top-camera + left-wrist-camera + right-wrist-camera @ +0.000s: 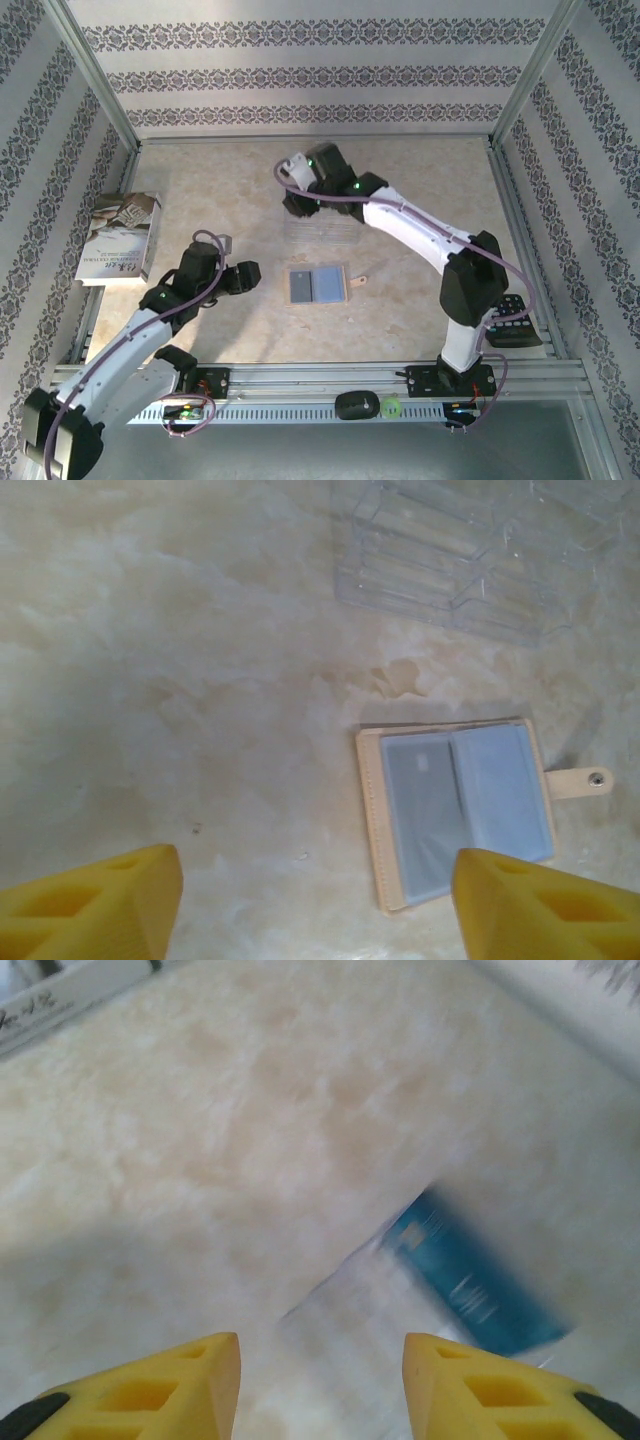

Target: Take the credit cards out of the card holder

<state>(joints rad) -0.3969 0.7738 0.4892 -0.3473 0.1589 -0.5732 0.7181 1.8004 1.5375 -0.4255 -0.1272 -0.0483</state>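
A clear, ribbed plastic tray sits on the pale marbled table, just beyond the small flat tan folding card holder. The right wrist view shows a bright blue plastic credit card lying in the tray, though the blur hides which compartment it is in. Its pale print is too smeared to read.

The card holder lies open and flat near the middle of the table, its pale blue-grey pockets facing up and its little tan tab strap sticking out to the right. The left pocket looks darker than the right, with a small pale mark near its top. I cannot tell whether a card sits inside.

The left gripper hovers just left of the card holder, its yellow fingers spread wide with only bare table between them. The right gripper hangs over the tray, fingers parted and holding nothing; the blue card lies just ahead of them.

A paperback book with a pale printed cover rests at the table's left edge — its lettering is too small to read.
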